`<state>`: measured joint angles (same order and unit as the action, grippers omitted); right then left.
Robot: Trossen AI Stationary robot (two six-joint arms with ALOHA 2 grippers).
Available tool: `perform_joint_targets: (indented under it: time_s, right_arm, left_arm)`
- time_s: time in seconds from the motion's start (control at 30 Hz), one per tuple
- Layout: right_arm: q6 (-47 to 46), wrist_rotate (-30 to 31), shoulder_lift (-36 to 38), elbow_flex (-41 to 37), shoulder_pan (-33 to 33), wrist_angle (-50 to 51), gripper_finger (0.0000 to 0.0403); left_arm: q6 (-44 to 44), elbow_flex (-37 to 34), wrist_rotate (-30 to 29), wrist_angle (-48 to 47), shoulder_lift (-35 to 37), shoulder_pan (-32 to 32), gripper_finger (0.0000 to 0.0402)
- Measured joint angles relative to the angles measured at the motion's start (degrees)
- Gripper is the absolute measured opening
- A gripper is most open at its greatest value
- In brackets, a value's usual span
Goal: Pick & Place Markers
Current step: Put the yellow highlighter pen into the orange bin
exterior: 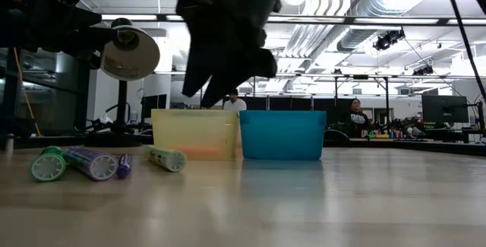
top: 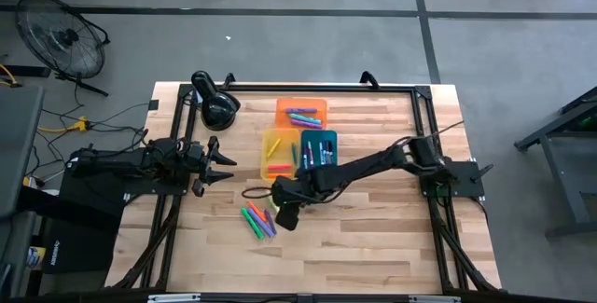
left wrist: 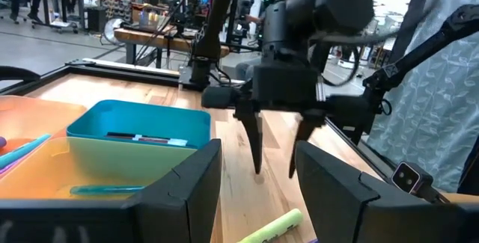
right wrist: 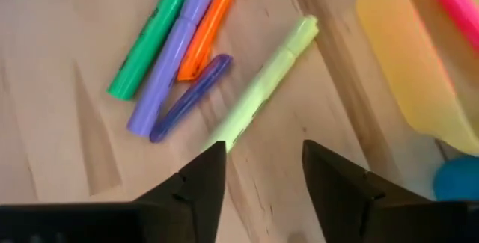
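Loosely Parted Right Gripper Hanging Over the Loose Markers

Nearest, the right gripper (right wrist: 258, 164) is hanging with its fingers parted and nothing between them, just above the table (top: 392, 238). In the right wrist view a yellow-green marker (right wrist: 262, 82) is lying diagonally, its near end reaching one fingertip. Beside it, fanned on almost the same slant, are lying a dark purple marker (right wrist: 191, 97), an orange marker (right wrist: 209, 26), a lilac marker (right wrist: 168, 60) and a green marker (right wrist: 146, 41).

The low view is showing these only end-on, at lower left. The high view is showing markers lying inside the yellow tray (top: 277, 144), blue tray (top: 319, 135) and orange tray (top: 300, 103) at centre. Farther left, the left gripper (top: 224, 167) is waiting with its fingers spread.
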<state>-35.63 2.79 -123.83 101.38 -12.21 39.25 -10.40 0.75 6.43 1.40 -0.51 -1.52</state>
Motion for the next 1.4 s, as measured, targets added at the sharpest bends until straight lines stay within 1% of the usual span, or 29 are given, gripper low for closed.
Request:
perform_joint_targets:
  time_s: [0.1,0.2,0.37,0.5,0.67,1.1,1.4]
  right_arm:
    - [-0.07,-0.13,-3.68,6.48,0.01,5.09,0.0187]
    - [-1.51,0.06,-7.59,13.77,0.03,9.6,0.0197]
    - [-4.44,0.44,-14.39,24.8,0.18,18.55,0.02]
    - [-5.46,1.21,-18.14,30.0,0.27,21.24,0.0196]
    - [-6.89,1.12,-20.61,31.21,0.21,21.6,0.0195]
    - [-7.93,3.18,-21.81,30.84,0.15,21.76,0.0195]
    - [-9.14,1.54,-23.43,30.84,-0.23,21.52,0.0195]
  left_arm:
    - [0.01,0.01,0.01,-0.01,0.0,0.0,0.017]
    - [-0.01,0.01,0.0,0.01,0.0,0.0,0.017]
    - [0.01,-0.01,0.01,-0.01,0.0,0.0,0.017]
    - [0.0,0.0,0.01,-0.01,0.0,0.0,0.017]
    - [0.01,0.01,0.0,0.0,0.0,0.0,0.017]
    - [0.01,0.01,0.01,-0.01,0.0,0.0,0.017]
    - [0.01,0.01,0.01,-0.01,0.0,0.0,0.017]
